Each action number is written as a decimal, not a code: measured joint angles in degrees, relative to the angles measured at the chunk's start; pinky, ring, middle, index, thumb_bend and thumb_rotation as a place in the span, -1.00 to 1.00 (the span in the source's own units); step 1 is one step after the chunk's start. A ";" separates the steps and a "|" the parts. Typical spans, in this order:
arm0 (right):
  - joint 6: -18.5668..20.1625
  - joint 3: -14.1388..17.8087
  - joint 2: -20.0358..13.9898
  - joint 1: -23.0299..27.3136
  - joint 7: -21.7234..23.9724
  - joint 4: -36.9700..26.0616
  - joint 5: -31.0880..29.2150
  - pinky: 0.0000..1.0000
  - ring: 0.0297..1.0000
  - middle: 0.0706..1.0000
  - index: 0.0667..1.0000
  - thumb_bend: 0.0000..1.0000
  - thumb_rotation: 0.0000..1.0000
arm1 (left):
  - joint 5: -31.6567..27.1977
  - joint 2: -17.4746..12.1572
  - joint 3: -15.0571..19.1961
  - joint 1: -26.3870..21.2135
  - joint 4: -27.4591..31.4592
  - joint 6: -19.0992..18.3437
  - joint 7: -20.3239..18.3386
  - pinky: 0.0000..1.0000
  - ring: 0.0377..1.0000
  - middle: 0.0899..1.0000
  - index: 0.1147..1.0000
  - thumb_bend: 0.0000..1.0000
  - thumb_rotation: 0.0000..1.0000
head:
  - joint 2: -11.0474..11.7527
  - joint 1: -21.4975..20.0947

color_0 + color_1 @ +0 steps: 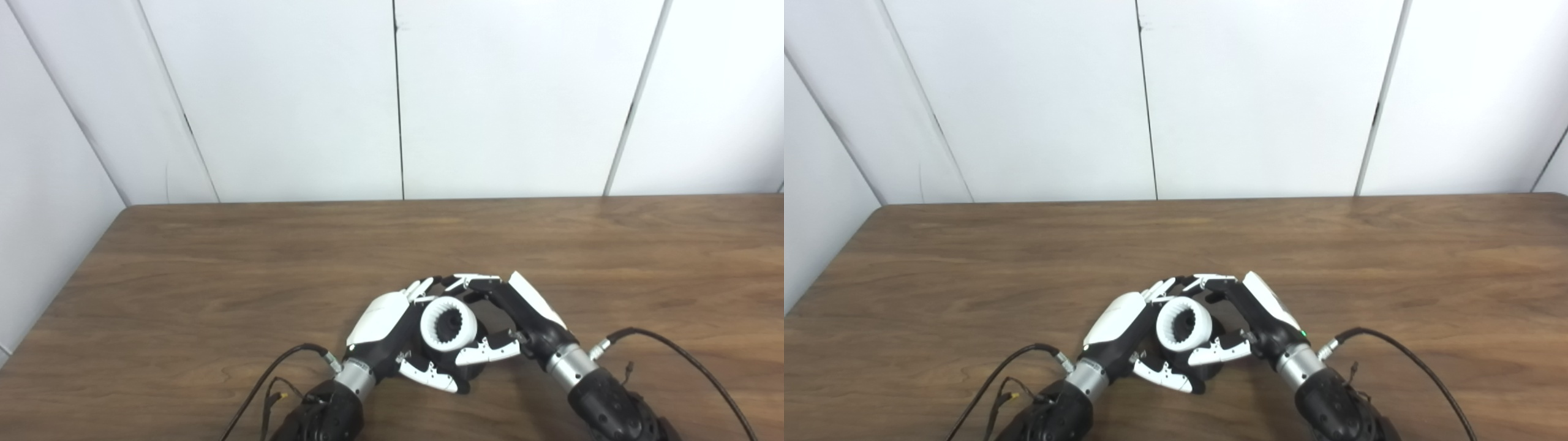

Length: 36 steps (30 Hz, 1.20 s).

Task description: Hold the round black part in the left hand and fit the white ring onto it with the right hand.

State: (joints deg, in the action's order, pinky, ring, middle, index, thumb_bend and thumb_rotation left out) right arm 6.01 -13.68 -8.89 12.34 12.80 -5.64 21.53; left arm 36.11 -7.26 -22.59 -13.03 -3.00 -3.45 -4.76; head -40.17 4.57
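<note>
White toothed ring (448, 324) sitting low at the near middle of the brown wood counter (184, 294), cupped between both hands, its ribbed inner wall facing up toward the cameras. Dark inside the bore: likely the round black part (452, 326), mostly hidden, so seated or only resting cannot be told.

Left hand (392, 334) curled around the ring's left side and underneath, thumb crossing below; fingers closed on the assembly, presumably gripping the black part. Right hand (517, 312) arched over from the right, fingers (474, 282) meeting the left hand's fingertips above the ring, thumb (487, 350) pressed at the ring's lower right edge; closed on the ring in a wide, half-open grasp.

Judged from shape and finish: rigid moulded plastic, light, smooth and somewhat slippery on the outer wall, unlikely to break but easy to cock sideways. Best held by the outer rim at opposite points, keeping it square to the black part while pressing.

Left eye view: ring face rounder and the dark bore more open. Right eye view: more of the ring's outer wall (1185, 327), plus a small green light on the right wrist (1303, 334).
</note>
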 measured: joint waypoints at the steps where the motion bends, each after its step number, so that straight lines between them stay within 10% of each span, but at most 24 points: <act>1: 0.02 0.37 0.10 -0.25 0.00 -0.12 -0.27 0.61 0.70 0.59 -0.11 0.04 -0.72 | -0.02 0.09 0.00 0.00 0.00 0.01 -0.06 0.98 1.00 0.98 0.09 0.95 -0.44 | 0.00 0.00; 15: 0.70 2.28 1.86 -3.34 -2.05 0.37 -1.65 0.57 0.72 0.66 -0.09 0.04 -0.70 | -0.03 0.18 0.11 0.13 0.00 0.73 -0.33 0.98 1.00 0.98 0.08 0.96 -0.45 | -0.18 -0.17; 17: 1.00 1.49 1.15 -3.03 -2.02 0.14 -0.50 0.54 0.78 0.80 0.52 0.68 -0.32 | -0.03 0.18 0.17 0.23 0.00 0.80 -0.36 0.99 1.00 0.98 0.08 0.96 -0.45 | -0.35 -0.17; 20: 1.88 -0.16 -0.94 -2.24 -1.17 -0.35 1.51 0.51 0.79 0.86 0.73 0.89 -0.19 | -0.04 0.17 0.30 0.27 0.00 0.71 -0.52 0.99 1.00 0.98 0.08 0.95 -0.45 | -0.44 -0.26; 36: 2.10 -2.08 -4.19 -1.33 0.65 -1.08 2.32 0.69 0.96 0.99 0.99 1.00 -0.06 | -0.04 -0.69 1.43 0.24 0.36 -0.01 -0.48 0.98 1.00 0.97 0.08 0.95 -0.46 | -0.53 -0.44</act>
State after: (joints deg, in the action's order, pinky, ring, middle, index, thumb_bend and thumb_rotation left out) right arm 8.11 -15.76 -13.08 11.01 13.45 -6.72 23.85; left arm 36.07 -7.95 -21.16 -12.78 -2.63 -3.46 -5.23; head -40.69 4.13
